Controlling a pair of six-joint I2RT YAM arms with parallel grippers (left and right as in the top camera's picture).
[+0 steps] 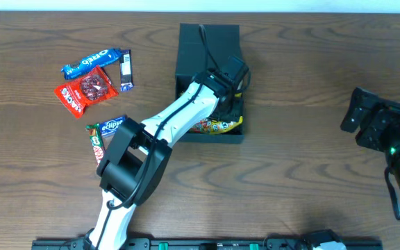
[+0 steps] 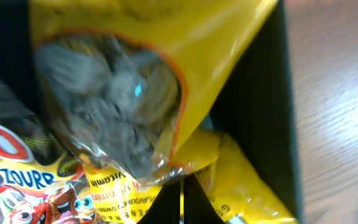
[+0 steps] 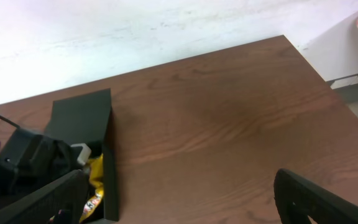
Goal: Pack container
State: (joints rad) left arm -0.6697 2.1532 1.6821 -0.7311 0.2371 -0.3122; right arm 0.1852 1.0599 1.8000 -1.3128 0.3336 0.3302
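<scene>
Container (image 1: 189, 48): dark box in the middle of the counter (image 1: 311, 55), flap lid hinged back on the far side, so it's wide open.
Inside the container: a yellow packet with a clear window (image 2: 117, 93) sits on top, and a colourful candy packet (image 2: 17, 180) lies beside it.
Left gripper (image 2: 182, 186): reaching down inside the container with its fingers clenched, tips right at the yellow packet's lower edge. Can't tell if they're actually pinching the film.
Step in hand: looks like the drop-off of the yellow packet, so packing is maybe halfway.
Left of the container: a red packet (image 1: 84, 90), a blue Oreo packet (image 1: 92, 64) and a small dark bar (image 1: 126, 71) are bunched together well apart from it. A blue packet (image 1: 111, 127) lies nearer, partly under the arm.
Right gripper (image 3: 180, 177): parked well to the right of the container, fingers spread wide, nothing in them.
Next move, my guess: release the fingers, lift straight up so nothing snags and comes back out, then go for the loose packets left of the container. The lid gets folded over last.
</scene>
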